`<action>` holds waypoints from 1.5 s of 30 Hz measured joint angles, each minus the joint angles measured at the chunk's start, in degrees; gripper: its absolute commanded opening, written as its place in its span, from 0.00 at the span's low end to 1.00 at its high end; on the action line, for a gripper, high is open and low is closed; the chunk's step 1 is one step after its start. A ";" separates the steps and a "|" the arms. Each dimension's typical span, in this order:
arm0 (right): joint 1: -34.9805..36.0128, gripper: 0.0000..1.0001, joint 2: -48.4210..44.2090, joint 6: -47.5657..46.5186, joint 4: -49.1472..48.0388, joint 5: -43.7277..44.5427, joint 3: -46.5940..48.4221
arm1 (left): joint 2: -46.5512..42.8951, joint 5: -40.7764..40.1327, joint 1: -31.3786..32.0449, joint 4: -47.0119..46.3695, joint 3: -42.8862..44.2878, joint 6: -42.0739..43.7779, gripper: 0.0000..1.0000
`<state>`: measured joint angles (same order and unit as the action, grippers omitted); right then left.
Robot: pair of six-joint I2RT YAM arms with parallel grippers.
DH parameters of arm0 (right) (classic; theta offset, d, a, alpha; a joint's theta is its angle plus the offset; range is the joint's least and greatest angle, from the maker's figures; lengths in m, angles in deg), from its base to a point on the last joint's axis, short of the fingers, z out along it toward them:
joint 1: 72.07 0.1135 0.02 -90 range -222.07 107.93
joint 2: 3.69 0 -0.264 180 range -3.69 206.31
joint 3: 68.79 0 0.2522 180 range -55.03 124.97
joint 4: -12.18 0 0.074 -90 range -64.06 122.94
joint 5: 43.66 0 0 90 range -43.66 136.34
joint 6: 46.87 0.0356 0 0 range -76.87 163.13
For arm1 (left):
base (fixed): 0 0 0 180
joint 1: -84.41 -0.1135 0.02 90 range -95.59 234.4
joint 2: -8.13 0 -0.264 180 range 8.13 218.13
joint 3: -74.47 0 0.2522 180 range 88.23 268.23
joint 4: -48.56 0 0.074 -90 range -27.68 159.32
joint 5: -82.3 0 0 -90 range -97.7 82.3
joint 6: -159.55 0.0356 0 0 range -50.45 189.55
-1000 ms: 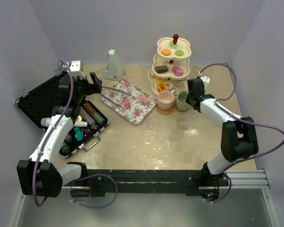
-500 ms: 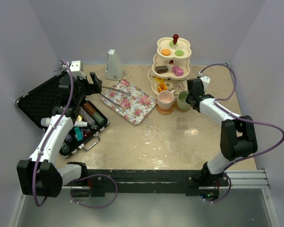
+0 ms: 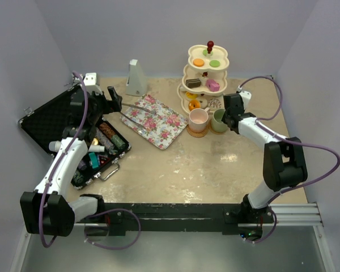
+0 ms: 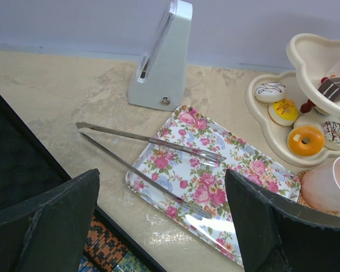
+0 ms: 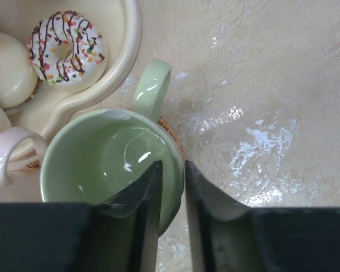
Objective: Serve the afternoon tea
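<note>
Right end effector (image 5: 173, 168) releases green mug (image 5: 102, 164) rim.

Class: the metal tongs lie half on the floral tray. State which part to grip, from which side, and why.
From above, with the left gripper: close its fingers across both arms of the tongs near the joined end off the tray. They lie flat, so a side approach likely fails; there the arms run close together.
</note>
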<state>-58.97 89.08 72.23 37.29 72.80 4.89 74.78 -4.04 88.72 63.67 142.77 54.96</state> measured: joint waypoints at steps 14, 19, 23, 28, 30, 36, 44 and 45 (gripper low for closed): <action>0.00 0.77 -2.93 0.17 -0.61 -0.70 3.28 | 0.00 -0.02 0.00 0.00 0.00 0.02 0.96; -0.07 0.80 -9.07 -2.08 -3.43 -2.12 3.30 | 0.00 -0.11 0.00 0.00 0.00 0.07 0.97; -0.79 0.80 -12.33 -3.43 -7.08 -3.69 2.99 | 0.00 -0.66 0.00 -0.02 0.00 0.09 0.98; -1.88 0.80 -18.01 -5.29 -12.46 -5.20 -0.28 | -0.02 -0.98 0.02 -0.70 -0.02 0.24 0.99; -1.92 0.80 -20.83 -6.43 -14.34 -5.42 -1.46 | -0.28 -1.07 0.02 -1.27 -0.11 0.66 0.99; -1.90 0.80 -31.74 -12.00 -22.88 -6.05 -4.63 | -6.95 -1.90 0.22 -5.70 -4.17 3.23 1.00; -1.90 0.80 -44.54 -19.12 -36.37 -6.75 -10.67 | -17.29 -5.27 0.76 -13.53 -8.46 5.84 1.00; -1.90 0.80 -45.57 -19.67 -37.55 -6.93 -11.47 | -17.68 -5.70 0.76 -14.08 -8.66 5.92 1.00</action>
<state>-60.87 43.51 52.56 -0.26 65.87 -6.59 57.10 -9.75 89.49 49.59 134.11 60.89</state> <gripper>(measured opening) 0.801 0.996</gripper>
